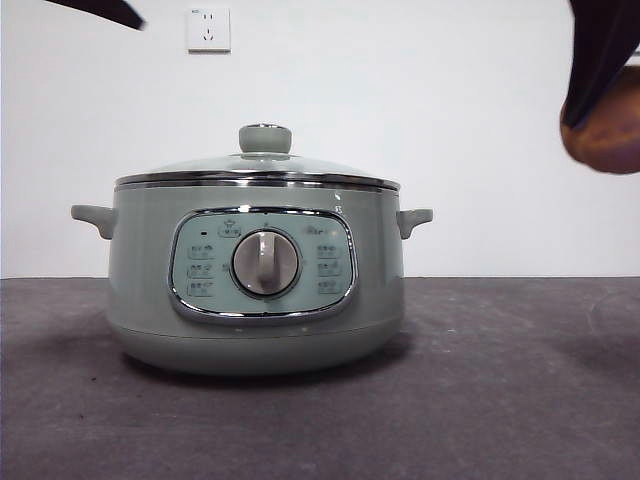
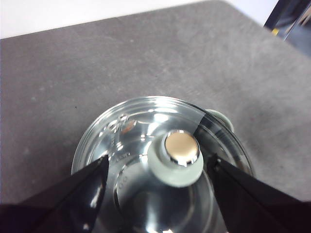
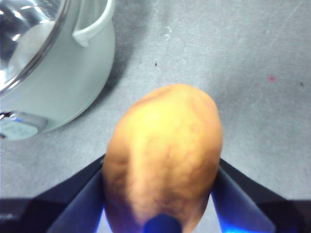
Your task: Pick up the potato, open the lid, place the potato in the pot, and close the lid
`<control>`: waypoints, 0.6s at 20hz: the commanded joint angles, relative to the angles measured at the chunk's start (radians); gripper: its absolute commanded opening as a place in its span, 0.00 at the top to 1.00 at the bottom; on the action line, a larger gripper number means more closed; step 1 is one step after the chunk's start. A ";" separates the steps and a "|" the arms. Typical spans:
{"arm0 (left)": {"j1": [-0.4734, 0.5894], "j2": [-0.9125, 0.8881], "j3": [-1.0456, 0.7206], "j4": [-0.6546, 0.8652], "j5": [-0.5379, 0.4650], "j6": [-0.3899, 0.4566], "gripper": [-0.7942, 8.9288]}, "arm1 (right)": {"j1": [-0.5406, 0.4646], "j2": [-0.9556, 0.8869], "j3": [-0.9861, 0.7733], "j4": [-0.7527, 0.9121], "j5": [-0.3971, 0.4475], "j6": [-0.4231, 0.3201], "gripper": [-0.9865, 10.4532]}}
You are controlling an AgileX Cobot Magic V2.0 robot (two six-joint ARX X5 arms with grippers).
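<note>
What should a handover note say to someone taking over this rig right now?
Right gripper: shut on the potato, held in the air beside the pot.
Left gripper: open, above the lid, jaws still up and to the left of the knob, not gripping it.
Lid sits closed on the pot.
Done: potato picked up.
Left: lift the lid, drop the potato in the pot, put the lid back.

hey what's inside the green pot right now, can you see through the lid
Not really. The glass lid sits closed on the pot, and the left wrist view through it shows only reflections. The potato is outside, held in the right gripper. The left gripper is up and to the left of the knob.
</note>
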 commanded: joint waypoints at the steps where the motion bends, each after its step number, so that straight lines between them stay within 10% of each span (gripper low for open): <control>1: -0.061 0.101 0.081 -0.016 -0.053 0.045 0.56 | 0.000 -0.026 0.000 -0.014 0.004 -0.008 0.93; 12: -0.185 0.346 0.143 -0.002 -0.126 0.047 0.56 | 0.000 -0.039 0.000 -0.053 0.005 -0.008 0.93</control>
